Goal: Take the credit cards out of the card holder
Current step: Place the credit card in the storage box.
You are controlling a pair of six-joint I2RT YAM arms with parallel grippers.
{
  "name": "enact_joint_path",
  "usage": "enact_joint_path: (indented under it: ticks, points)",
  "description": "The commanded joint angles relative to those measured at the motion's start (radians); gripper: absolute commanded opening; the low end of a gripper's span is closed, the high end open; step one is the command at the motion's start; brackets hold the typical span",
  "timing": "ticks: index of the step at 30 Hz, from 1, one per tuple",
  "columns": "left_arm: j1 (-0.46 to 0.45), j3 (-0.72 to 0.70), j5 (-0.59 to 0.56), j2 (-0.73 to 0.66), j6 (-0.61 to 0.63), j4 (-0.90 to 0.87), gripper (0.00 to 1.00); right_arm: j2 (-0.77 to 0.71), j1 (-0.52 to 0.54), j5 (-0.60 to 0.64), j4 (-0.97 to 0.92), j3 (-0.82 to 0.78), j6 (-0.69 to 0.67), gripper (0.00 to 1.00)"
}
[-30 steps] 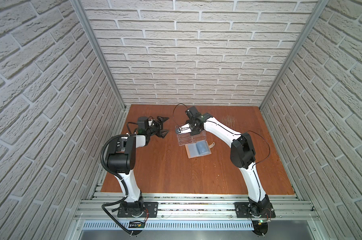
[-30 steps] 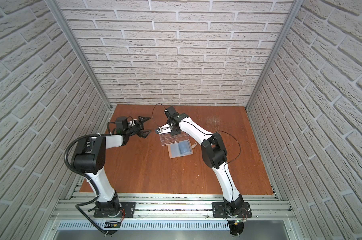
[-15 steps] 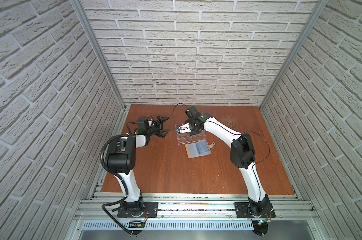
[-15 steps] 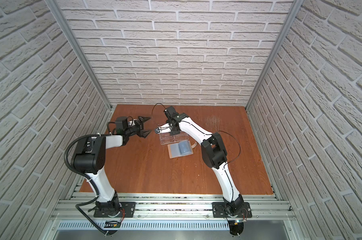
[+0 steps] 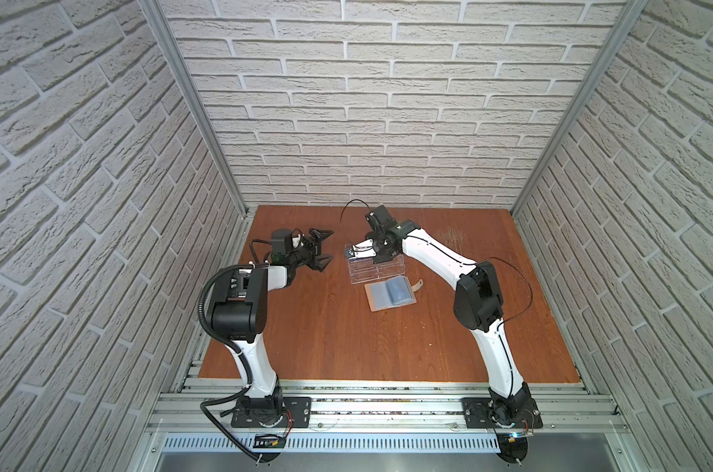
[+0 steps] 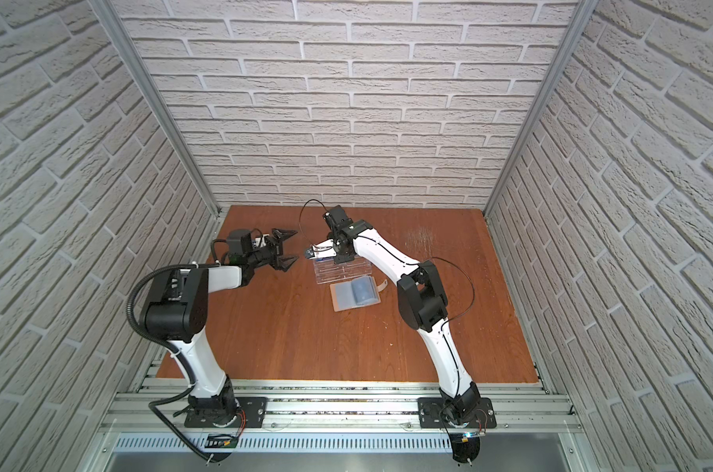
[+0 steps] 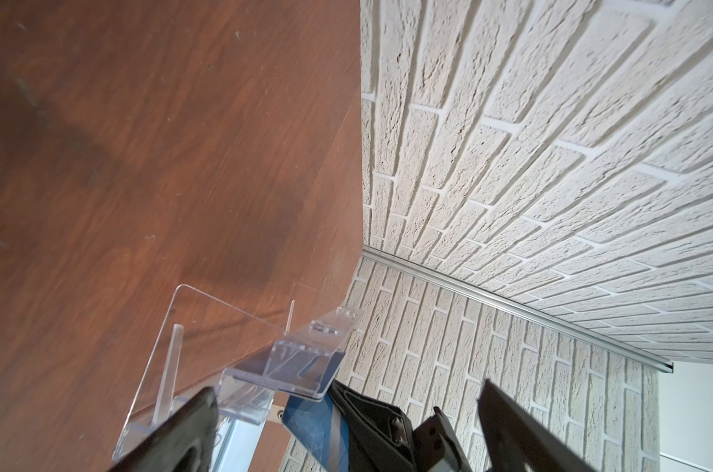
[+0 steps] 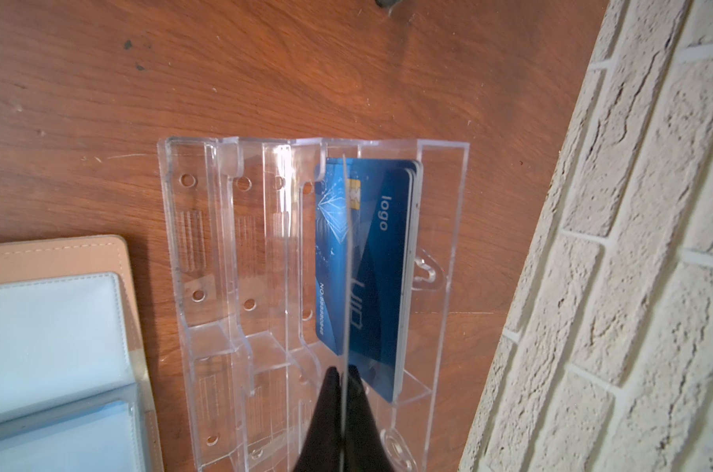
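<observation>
R hand (image 8: pixel 341 379) is pressed shut on one credit card (image 8: pixel 344 261), seen edge-on as a thin line in the R wrist view and hanging over the clear rack (image 8: pixel 224 245). In both top views that hand sits just above frame centre, over the rack's middle. A stack of blue cards (image 8: pixel 387 265) already stands in one rack slot. The card holder (image 8: pixel 60 251) lies open on the table (image 8: pixel 265 61), just beside the rack; in both top views it's directly below the rack, near frame centre. L hand (image 5: pixel 326 247) is spread wide & empty, left of the rack and apart from it

Step looks like dropping the pinched card in w/ the others. To do it well:
- keep the card upright & parallel to the slot walls
- come straight down, aiming for the gap next to the stack, not onto its top edges
- let go only once the bottom edge is seated, else it prob tips or skids out
- no sideways push, since the rack looks light & slick; L hand is near enough to steady it if it shifts

Hard to make out:
- whether the card's lower edge is in the slot yet
- how many cards are in the stack: several edges show, count unclear
- holder sleeves are cloudy; one page looks bluer in the top views, poss another card inside, can't confirm
- the held card's face isn't visible in the R wrist view
- L hand's tips are cut off at the frame edge in the L wrist view
</observation>
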Motion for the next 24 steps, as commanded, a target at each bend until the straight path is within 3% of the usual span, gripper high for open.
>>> enact_joint_path:
  ticks: [1, 24]
  points:
    - [-0.005, 0.000, 0.019, 0.002, 0.019, 0.039, 0.98, -0.005, -0.004, 0.010, -0.008, 0.047, 0.019, 0.05]
    - [-0.004, -0.006, 0.027, 0.001, -0.003, 0.074, 0.98, 0.082, 0.012, 0.080, -0.030, 0.116, 0.020, 0.05]
